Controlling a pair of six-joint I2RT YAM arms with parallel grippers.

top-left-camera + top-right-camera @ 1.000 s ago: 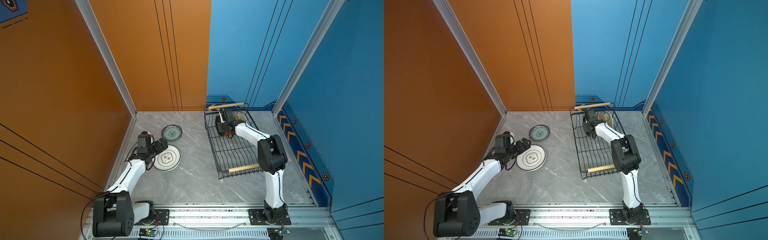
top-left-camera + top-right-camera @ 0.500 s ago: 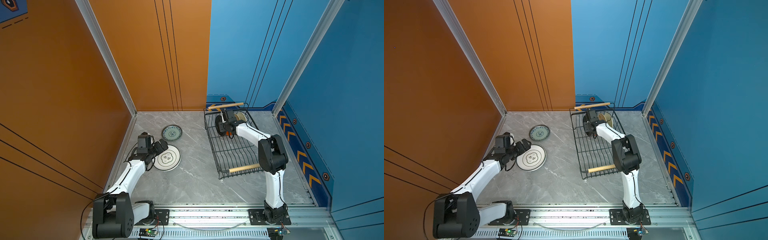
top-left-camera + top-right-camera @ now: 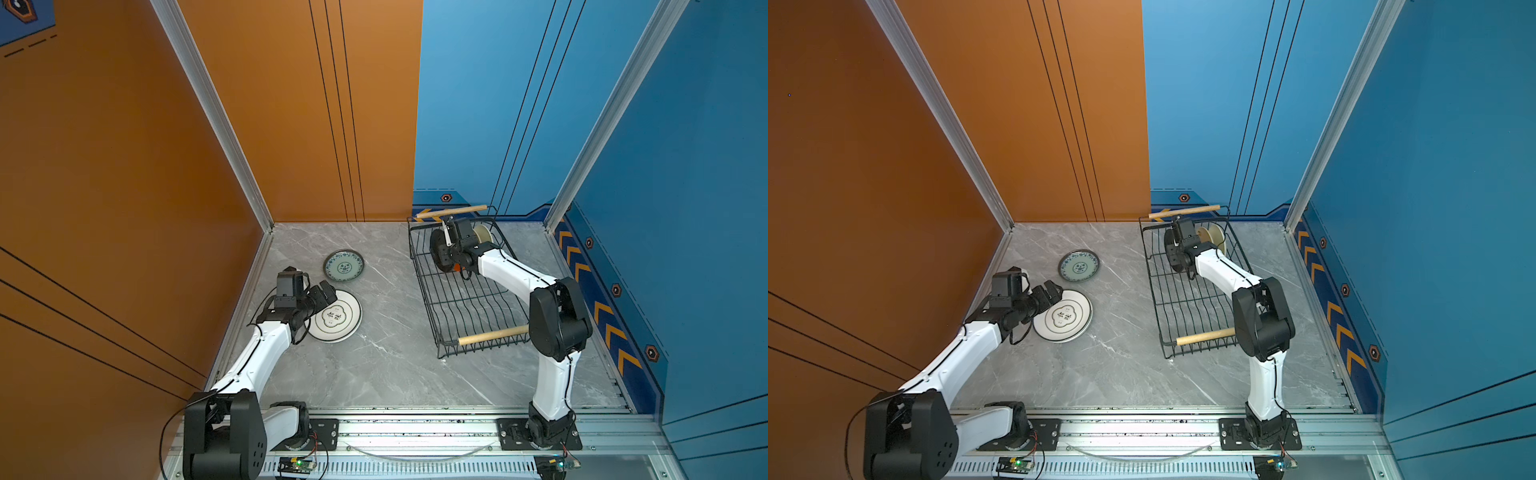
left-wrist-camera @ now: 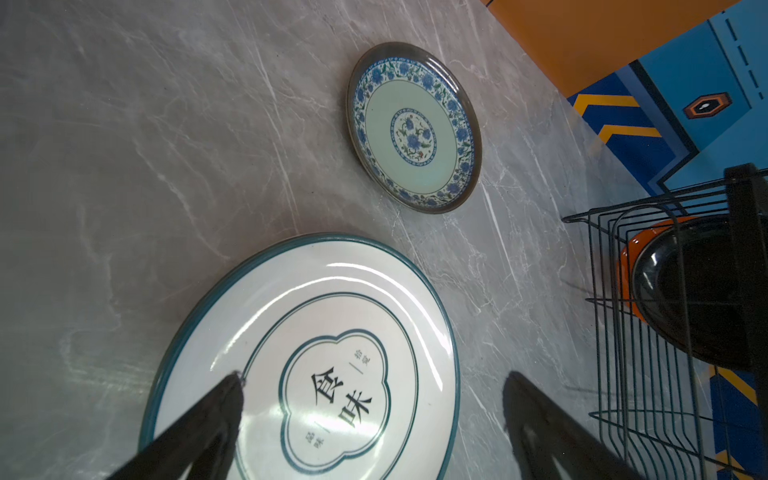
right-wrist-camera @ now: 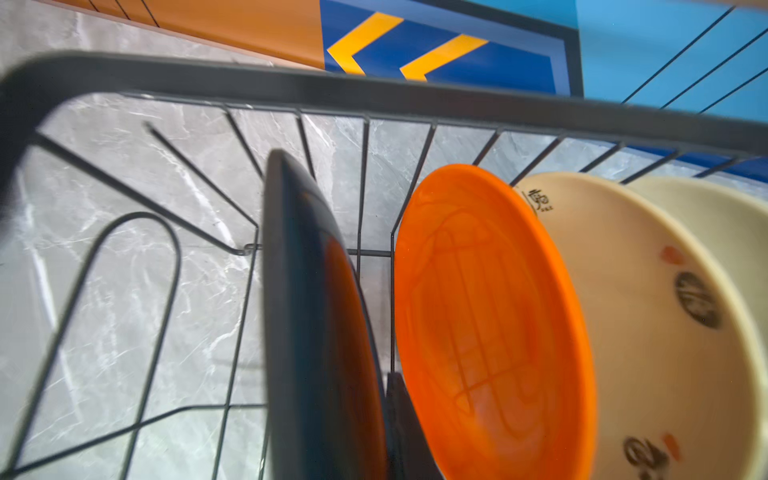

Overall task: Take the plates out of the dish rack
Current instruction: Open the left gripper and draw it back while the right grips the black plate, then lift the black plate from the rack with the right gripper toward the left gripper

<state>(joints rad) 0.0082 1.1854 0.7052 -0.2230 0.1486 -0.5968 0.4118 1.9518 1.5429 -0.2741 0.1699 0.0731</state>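
Note:
The black wire dish rack (image 3: 492, 334) (image 3: 1204, 336) stands on the right. At its far end, plates stand on edge: a black plate (image 3: 437, 249) (image 5: 307, 332), an orange plate (image 5: 490, 316) and two cream plates (image 5: 648, 332) (image 3: 484, 235). My right gripper (image 3: 448, 254) (image 5: 382, 386) reaches into the rack and is shut on the black plate's rim. One finger shows between the black and orange plates; the other is hidden behind the plate. On the left, my left gripper (image 3: 326, 295) (image 4: 372, 375) hovers open over a white teal-rimmed plate (image 3: 338, 318) (image 4: 340, 299) that lies flat.
A teal-patterned plate (image 3: 344, 266) (image 4: 413, 129) lies flat just beyond the white one. The near half of the rack holds no plates. Orange wall on the left, blue wall close behind and right of the rack. A metal rail runs along the table's front edge.
My right gripper's jaws have closed in on the black plate. The right arm has moved up a little, and the left gripper stays open.

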